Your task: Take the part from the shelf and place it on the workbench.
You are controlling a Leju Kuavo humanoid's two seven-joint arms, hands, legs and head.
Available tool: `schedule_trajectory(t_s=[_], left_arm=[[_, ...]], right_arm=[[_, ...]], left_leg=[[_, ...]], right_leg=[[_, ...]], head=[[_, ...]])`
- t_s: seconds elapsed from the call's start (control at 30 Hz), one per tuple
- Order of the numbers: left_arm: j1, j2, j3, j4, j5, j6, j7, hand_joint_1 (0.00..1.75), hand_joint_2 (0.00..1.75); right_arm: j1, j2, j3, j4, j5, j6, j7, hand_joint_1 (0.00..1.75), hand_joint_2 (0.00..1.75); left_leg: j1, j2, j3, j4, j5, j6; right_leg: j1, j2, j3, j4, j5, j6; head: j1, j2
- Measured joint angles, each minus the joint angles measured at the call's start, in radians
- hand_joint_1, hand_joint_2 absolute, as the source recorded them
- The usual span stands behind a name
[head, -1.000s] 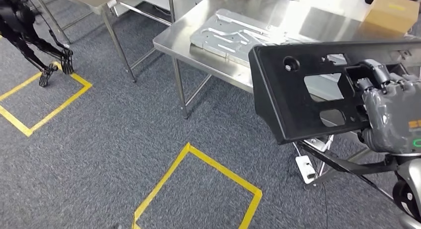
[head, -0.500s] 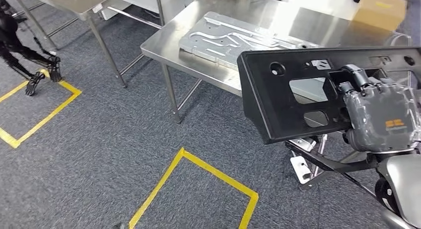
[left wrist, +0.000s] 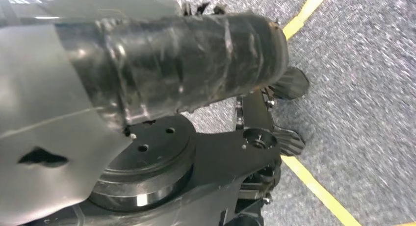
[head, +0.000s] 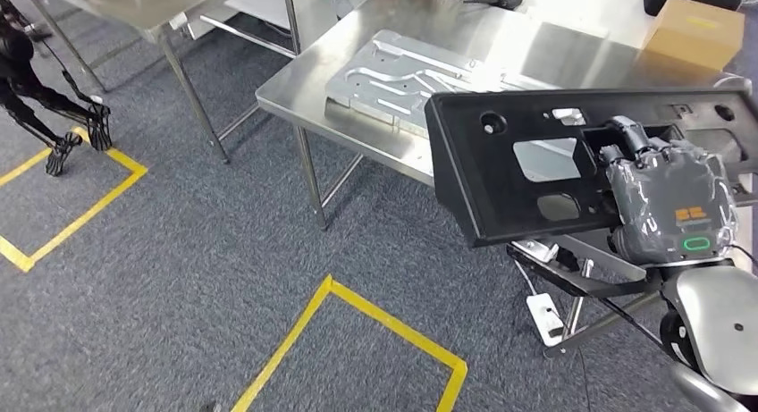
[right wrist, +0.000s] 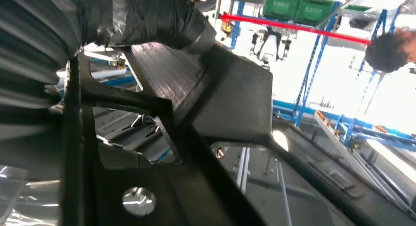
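Observation:
The part [head: 501, 171] is a long black plastic panel with several cut-outs. My right hand [head: 666, 202] grips it near its middle, fingers hooked through a cut-out, and holds it on edge in the air over the near edge of the steel workbench [head: 572, 50]. In the right wrist view the panel [right wrist: 196, 118] runs close past the camera, with the taped thumb [right wrist: 122, 15] of my right hand lying on it. My left hand [left wrist: 162, 64] hangs low over the carpet; its fingers are open.
A grey metal plate [head: 402, 72] lies on the workbench and a cardboard box [head: 693, 28] stands at its far right. A second steel table [head: 152, 1] stands at the back left. Yellow floor tape [head: 375, 314] marks squares on the carpet. A person's head [right wrist: 390, 49] is near.
The whole view has shifted as the camera moved. The panel stays in my right hand's grip and has sunk a little, with more of the hand and arm in view.

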Motion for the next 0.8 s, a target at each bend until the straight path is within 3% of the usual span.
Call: schedule_trajectory(t_s=[0.07, 0.13, 0.23, 0.3, 0.33, 0.4, 0.47, 0.57, 0.6, 0.67, 0.73, 0.8], left_arm=[[-0.001, 0.001, 0.000, 0.000, 0.001, 0.000, 0.000, 0.00, 0.00], [-0.003, 0.002, -0.001, 0.000, 0.001, 0.000, 0.000, 0.00, 0.00], [-0.003, 0.003, -0.002, 0.000, 0.001, 0.000, 0.000, 0.00, 0.00], [0.002, 0.004, -0.003, 0.000, 0.001, -0.001, 0.001, 0.00, 0.00], [0.004, 0.005, -0.003, 0.000, 0.001, 0.000, 0.002, 0.00, 0.00], [0.008, 0.008, -0.003, 0.000, 0.001, 0.001, 0.003, 0.00, 0.00], [0.009, 0.010, -0.006, 0.000, 0.001, 0.002, 0.003, 0.00, 0.00], [0.008, 0.010, -0.012, 0.001, 0.002, 0.002, 0.005, 0.00, 0.00], [0.008, 0.010, -0.014, 0.001, 0.002, 0.002, 0.006, 0.00, 0.00], [0.006, 0.010, -0.017, 0.000, 0.002, 0.002, 0.006, 0.00, 0.00], [0.005, 0.011, -0.020, 0.000, 0.003, 0.002, 0.006, 0.00, 0.00], [0.006, 0.012, -0.021, 0.001, 0.004, 0.002, 0.006, 0.00, 0.00]], right_arm=[[0.000, 0.010, 0.010, 0.007, 0.011, -0.004, 0.001, 1.75, 1.75], [0.000, 0.019, 0.017, 0.014, 0.019, -0.012, 0.002, 1.75, 1.75], [0.008, 0.034, 0.031, 0.024, 0.027, -0.021, 0.003, 1.75, 1.75], [0.020, 0.043, 0.041, 0.032, 0.028, -0.026, 0.004, 1.75, 1.75], [0.025, 0.047, 0.045, 0.035, 0.028, -0.028, 0.004, 1.75, 1.75], [0.033, 0.054, 0.051, 0.043, 0.027, -0.033, 0.005, 1.75, 1.75], [0.039, 0.060, 0.053, 0.050, 0.023, -0.038, 0.005, 1.75, 1.75], [0.046, 0.068, 0.054, 0.061, 0.018, -0.043, 0.006, 1.75, 1.75], [0.047, 0.069, 0.054, 0.063, 0.017, -0.044, 0.006, 1.75, 1.75], [0.046, 0.070, 0.054, 0.067, 0.015, -0.046, 0.006, 1.75, 1.75], [0.047, 0.073, 0.054, 0.072, 0.012, -0.047, 0.005, 1.75, 1.75], [0.050, 0.077, 0.054, 0.079, 0.008, -0.047, 0.005, 1.75, 1.75]], left_leg=[[0.000, 0.001, 0.006, 0.010, -0.009, -0.011], [0.003, 0.001, -0.019, 0.071, -0.024, -0.019], [0.005, 0.000, -0.140, 0.252, -0.079, -0.025], [0.004, 0.000, -0.196, 0.290, -0.089, -0.025], [0.004, 0.000, -0.200, 0.258, -0.066, -0.023], [0.003, -0.001, -0.178, 0.136, 0.032, -0.016], [-0.002, -0.003, -0.158, 0.056, 0.089, -0.005], [-0.003, -0.005, -0.136, 0.039, 0.091, 0.014], [-0.001, -0.005, -0.126, 0.034, 0.088, 0.020], [0.002, -0.005, -0.105, 0.024, 0.081, 0.029], [0.001, -0.005, -0.084, 0.020, 0.064, 0.034], [-0.001, -0.005, -0.056, 0.019, 0.042, 0.035]], right_leg=[[-0.001, 0.004, 0.015, -0.006, 0.001, -0.016], [-0.003, 0.007, 0.034, -0.007, -0.010, -0.030], [-0.001, 0.008, 0.058, -0.008, -0.030, -0.041], [0.000, 0.013, 0.081, -0.008, -0.049, -0.041], [0.000, 0.015, 0.096, -0.008, -0.061, -0.040], [0.001, 0.019, 0.126, -0.008, -0.085, -0.034], [0.003, 0.023, 0.143, -0.008, -0.107, -0.022], [0.005, 0.024, 0.155, 0.002, -0.112, -0.005], [0.004, 0.022, 0.147, 0.025, -0.106, -0.003], [0.003, 0.017, 0.087, 0.115, -0.105, 0.003], [0.002, 0.015, 0.001, 0.220, -0.145, 0.007], [0.002, 0.014, -0.057, 0.249, -0.192, 0.008]], head=[[-0.003, 0.000], [-0.005, 0.000], [-0.008, 0.000], [-0.008, 0.000], [-0.008, 0.000], [-0.008, 0.000], [-0.009, 0.000], [-0.010, 0.000], [-0.009, 0.000], [-0.007, 0.000], [-0.005, 0.000], [-0.005, 0.000]])
